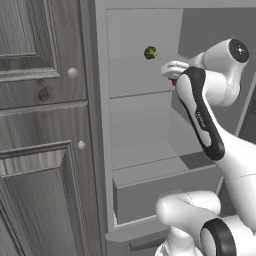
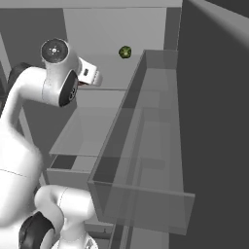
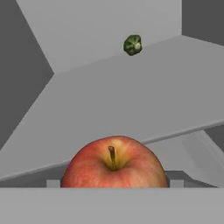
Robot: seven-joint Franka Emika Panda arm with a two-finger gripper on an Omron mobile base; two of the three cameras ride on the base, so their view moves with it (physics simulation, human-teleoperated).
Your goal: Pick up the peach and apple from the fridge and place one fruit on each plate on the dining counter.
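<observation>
Inside the fridge (image 1: 145, 125), the gripper (image 1: 174, 79) is reached in over the upper shelf (image 3: 131, 96), at its front right part. The fingers are spread about as wide as the apple: in the hand view their tips show at its left and right sides, and in the two base views they are covered by the white hand and the forearm. Whether the fruit is clamped or merely lies against the hand cannot be settled.

The apple is seen very close to the hand camera, centred at the bottom of that view, its short dark stem turned toward the lens. It is placed at the front edge of the shelf, partly in front of that edge. In the left base view only a small red sliver (image 1: 174, 81) is shown beneath the hand.

Further back on the same shelf, near the rear wall, a small dark green round item (image 3: 132, 44) is set, well apart from the apple. Bare shelf is left open between the two. To the robot's right, the open fridge door with its clear door bin (image 2: 146, 146) is held close beside the arm.
</observation>
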